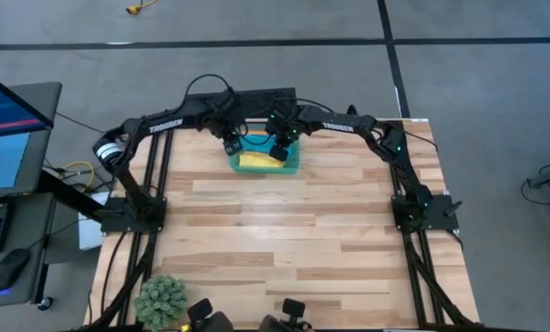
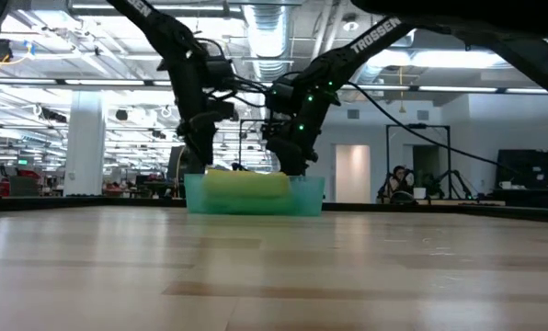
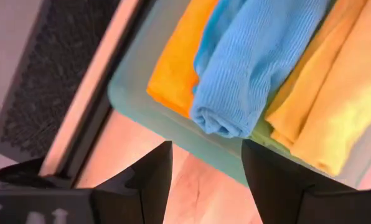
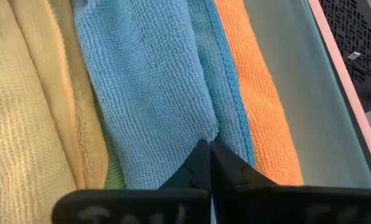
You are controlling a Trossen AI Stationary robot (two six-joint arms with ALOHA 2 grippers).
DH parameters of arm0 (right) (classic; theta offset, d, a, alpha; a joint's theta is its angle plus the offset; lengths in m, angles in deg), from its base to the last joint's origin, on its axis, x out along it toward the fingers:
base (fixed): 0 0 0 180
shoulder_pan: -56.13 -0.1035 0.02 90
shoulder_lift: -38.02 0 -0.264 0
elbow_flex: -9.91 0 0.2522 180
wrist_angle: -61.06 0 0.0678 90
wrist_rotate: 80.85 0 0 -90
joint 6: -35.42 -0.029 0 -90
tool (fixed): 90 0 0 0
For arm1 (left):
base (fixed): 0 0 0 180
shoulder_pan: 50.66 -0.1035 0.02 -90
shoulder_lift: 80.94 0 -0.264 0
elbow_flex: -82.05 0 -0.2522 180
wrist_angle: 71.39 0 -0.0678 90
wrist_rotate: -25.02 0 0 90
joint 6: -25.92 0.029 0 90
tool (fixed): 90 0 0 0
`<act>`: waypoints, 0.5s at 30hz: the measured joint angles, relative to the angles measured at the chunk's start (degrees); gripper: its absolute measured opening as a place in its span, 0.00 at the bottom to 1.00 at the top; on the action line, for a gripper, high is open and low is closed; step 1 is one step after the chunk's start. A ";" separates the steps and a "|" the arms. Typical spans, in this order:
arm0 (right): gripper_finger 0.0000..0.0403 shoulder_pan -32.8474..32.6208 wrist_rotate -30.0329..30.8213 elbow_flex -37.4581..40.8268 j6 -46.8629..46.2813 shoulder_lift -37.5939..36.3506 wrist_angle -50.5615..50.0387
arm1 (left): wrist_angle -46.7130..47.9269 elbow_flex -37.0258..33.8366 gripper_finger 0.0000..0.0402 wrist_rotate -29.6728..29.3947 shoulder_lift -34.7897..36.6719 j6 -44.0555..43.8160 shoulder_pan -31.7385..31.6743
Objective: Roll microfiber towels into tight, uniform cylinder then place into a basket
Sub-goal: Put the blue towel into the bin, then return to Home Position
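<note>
right fingers (image 4: 209, 163): pinched shut at blue towel's (image 4: 154, 93) loose edge | left fingers (image 3: 205, 171): part open, empty, beside basket (image 3: 136, 99) | towels: rolled in basket at tabletop's far edge | handling: soft, light, likely unrolls; grip mid-roll

free: table (image 1: 284, 240) front | blocked: basket (image 1: 292, 168), both arms over it

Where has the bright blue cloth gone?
The rolled bright blue microfiber towel lies in the teal plastic basket, between the orange towel and yellow towel.
</note>
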 joint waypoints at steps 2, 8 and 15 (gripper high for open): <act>0.03 -0.29 0.00 0.00 0.00 0.00 0.04 | 0.37 0.00 0.46 -0.23 1.74 0.02 0.00; 0.09 -1.04 0.00 0.02 0.02 -1.38 -0.18 | 0.22 -0.85 0.46 -0.15 7.93 -0.21 0.13; 0.10 -2.67 0.04 0.02 0.07 -5.05 0.47 | -7.80 -8.47 0.46 3.76 16.68 -0.50 0.17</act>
